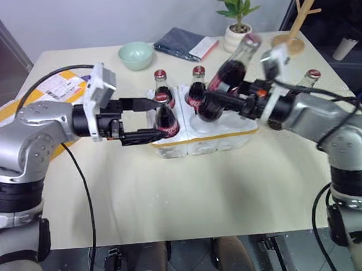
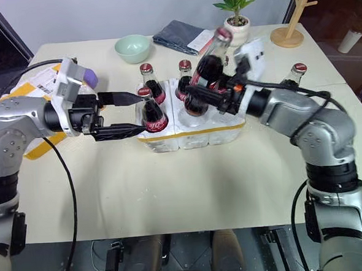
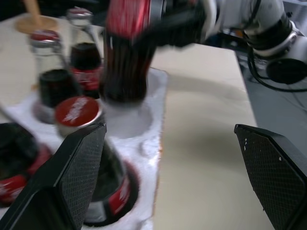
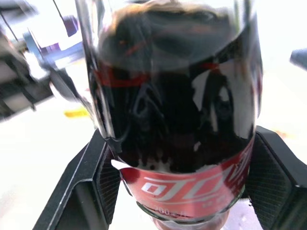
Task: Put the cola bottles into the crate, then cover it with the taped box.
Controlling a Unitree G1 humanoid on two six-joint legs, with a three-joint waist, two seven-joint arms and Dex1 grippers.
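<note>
The right tool [image 2: 198, 95] is clenched on a tilted cola bottle [image 2: 206, 72], held just above the crate [image 2: 193, 136] on the bench [image 2: 172, 185]. Four bottles stand in the crate's pockets. The left tool [image 2: 123, 115] is released, its fingers flanking the crate's near-left bottle [image 2: 150, 113]. Another bottle [image 2: 296, 73] stands on the bench right of the crate, and the taped box [image 1: 55, 91] lies well to the crate's left.

glossy glass cola bottles [image 1: 166, 119] in a rough white foam crate [image 1: 206, 140] — matt, smooth tabletop [image 1: 191, 196].
</note>
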